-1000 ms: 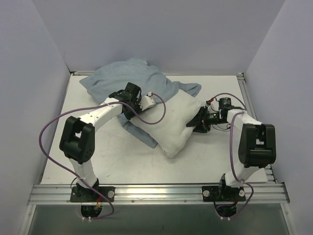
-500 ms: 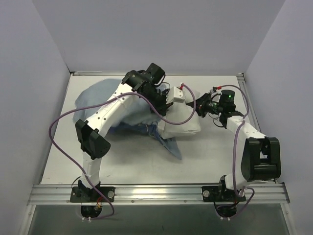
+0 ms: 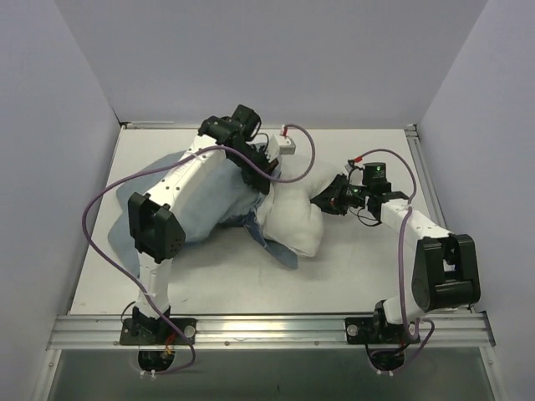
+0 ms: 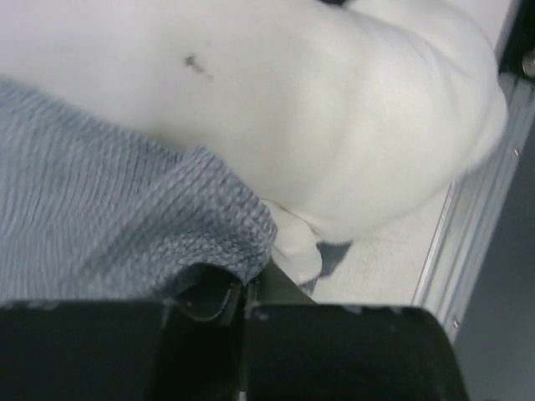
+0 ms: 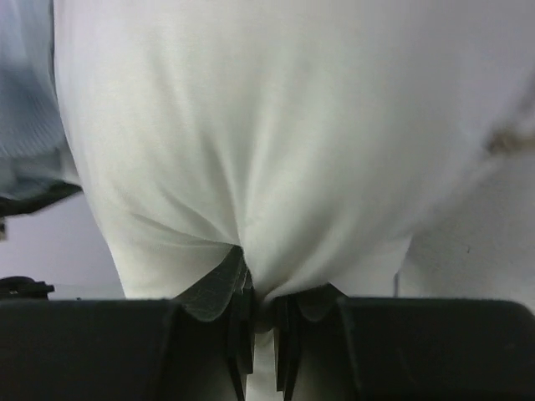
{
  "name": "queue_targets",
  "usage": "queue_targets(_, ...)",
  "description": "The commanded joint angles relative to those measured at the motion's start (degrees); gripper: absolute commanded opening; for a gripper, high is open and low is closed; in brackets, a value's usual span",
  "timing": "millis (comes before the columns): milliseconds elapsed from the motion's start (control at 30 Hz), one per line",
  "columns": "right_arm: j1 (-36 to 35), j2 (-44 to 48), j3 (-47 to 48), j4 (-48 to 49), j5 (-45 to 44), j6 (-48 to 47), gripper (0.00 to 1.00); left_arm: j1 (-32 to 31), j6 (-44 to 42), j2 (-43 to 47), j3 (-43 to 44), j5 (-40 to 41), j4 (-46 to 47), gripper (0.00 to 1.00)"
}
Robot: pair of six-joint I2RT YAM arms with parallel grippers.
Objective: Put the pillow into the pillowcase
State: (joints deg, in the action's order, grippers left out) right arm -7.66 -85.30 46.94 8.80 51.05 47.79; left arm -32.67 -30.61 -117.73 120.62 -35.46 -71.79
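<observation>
The white pillow (image 3: 294,219) lies at the table's middle, its left part under the pale grey-blue pillowcase (image 3: 196,200). My left gripper (image 3: 261,178) is shut on the pillowcase's edge (image 4: 213,217) where it meets the pillow (image 4: 351,117). My right gripper (image 3: 324,200) is shut on a pinch of the pillow's cover (image 5: 259,167) at its right end. A navy fold of the pillowcase (image 3: 280,252) pokes out under the pillow's near side.
The aluminium rail (image 3: 267,330) runs along the table's near edge. Grey walls close the left, back and right sides. A table-edge rail (image 4: 468,225) shows in the left wrist view beyond the pillow.
The left gripper has moved right and up with the pillowcase edge. The right gripper has moved left, lifting the pillow's right end, which is now bunched up.
</observation>
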Motion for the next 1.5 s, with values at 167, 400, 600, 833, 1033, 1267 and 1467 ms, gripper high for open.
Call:
queue_targets(167, -2.88, 4.79, 8.87, -9.25, 5.55, -7.45, 0.0, -4.49, 6.62, 3.38, 11.31, -12.09, 19.24, 0.0)
queue_targets(400, 1.15, 4.35, 7.2, -16.87, 2.05, -18.59, 0.03, -5.06, 3.18, 9.88, -9.24, -5.5, 19.84, 0.0)
queue_targets(600, 1.86, 9.61, 9.66, -32.51, -1.47, -37.03, 0.55, 0.84, 4.77, 12.0, -20.06, -4.26, 23.89, 0.06)
queue_targets(833, 6.77, 15.77, 10.2, -48.78, -7.38, -48.85, 0.8, 2.52, 8.28, 15.6, -20.69, -4.09, 24.24, 0.4)
queue_targets(1033, 13.53, 10.18, 7.82, -42.84, -2.81, -39.55, 0.84, 0.24, 12.95, 16.4, -16.65, 5.38, 27.4, 0.75)
queue_targets(1267, 20.12, 1.45, 10.8, -38.33, 0.89, -31.01, 0.85, -7.84, 10.4, 8.42, -7.86, 23.32, 27.23, 0.8)
queue_targets(1467, 21.02, -1.09, 9.05, -33.77, 3.18, -26.44, 0.87, -13.82, 9.44, -0.98, -0.57, 42.82, 27.4, 0.78)
